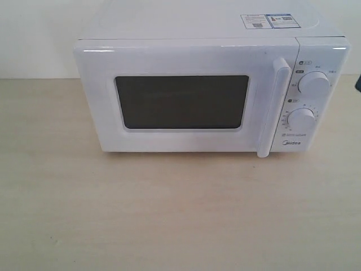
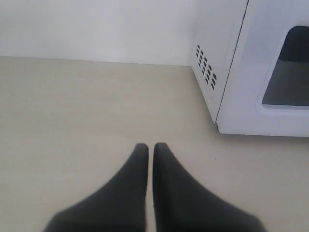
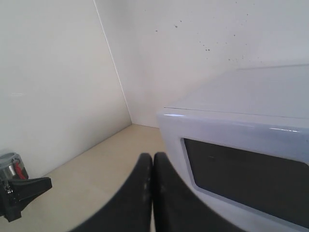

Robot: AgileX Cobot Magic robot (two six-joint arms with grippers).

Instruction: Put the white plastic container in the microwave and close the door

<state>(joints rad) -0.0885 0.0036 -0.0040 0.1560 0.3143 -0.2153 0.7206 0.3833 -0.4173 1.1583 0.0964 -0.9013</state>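
The white Midea microwave stands on the pale wooden table with its door shut, dark window facing forward and bar handle next to the two dials. The white plastic container is out of view in every frame. Neither gripper shows in the exterior view. My left gripper is shut with nothing between its fingers, low over the table beside the microwave's vented side. My right gripper is also shut and holding nothing, high above the table and well away from the microwave's door window.
The tabletop stretches in front of the microwave. White walls meet in a corner behind it. A dark and grey arm part shows over the table in the right wrist view. A dark object sits at the exterior view's right edge.
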